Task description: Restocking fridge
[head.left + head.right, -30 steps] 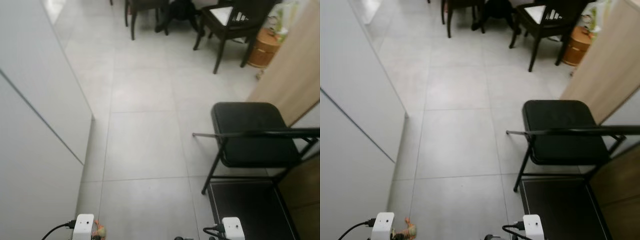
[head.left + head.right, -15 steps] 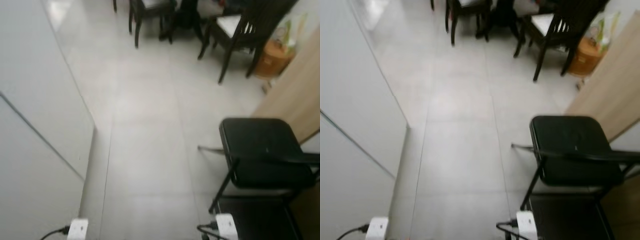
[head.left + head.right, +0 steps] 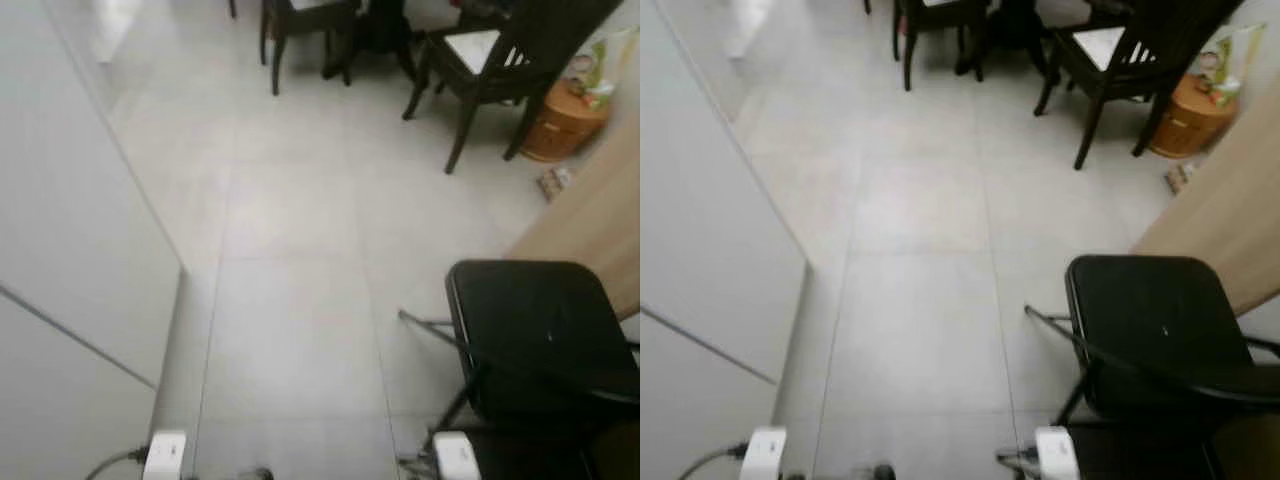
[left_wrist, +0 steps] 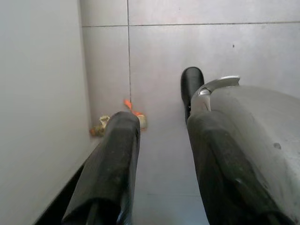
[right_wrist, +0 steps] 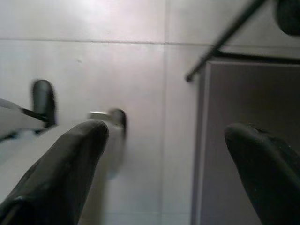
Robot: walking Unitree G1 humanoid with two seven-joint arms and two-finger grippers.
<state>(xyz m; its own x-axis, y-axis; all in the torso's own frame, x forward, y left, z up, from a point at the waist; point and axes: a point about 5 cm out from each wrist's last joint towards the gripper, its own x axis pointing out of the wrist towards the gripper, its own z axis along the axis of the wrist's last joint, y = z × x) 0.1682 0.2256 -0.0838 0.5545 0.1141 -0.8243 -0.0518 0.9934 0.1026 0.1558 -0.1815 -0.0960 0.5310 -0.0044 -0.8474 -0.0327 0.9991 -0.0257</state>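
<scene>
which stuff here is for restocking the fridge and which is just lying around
For the job:
- white fridge front, probably
- left gripper, open and empty
- right gripper, open and empty

Just lying about:
- black folding chair
- dark dining chairs
- wooden barrel
- small toy on the floor

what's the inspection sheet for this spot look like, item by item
surface: pale tiled floor, bare in the middle
job's things: nothing seen
clutter: small orange and yellow scrap on the floor by the white panel
grippers: left gripper open, holding nothing, above the floor; right gripper open, holding nothing
cables: a lead at each wrist unit, left and right
surroundings: black folding chair on the right, dark dining chairs ahead, wooden tub, wood panel
</scene>
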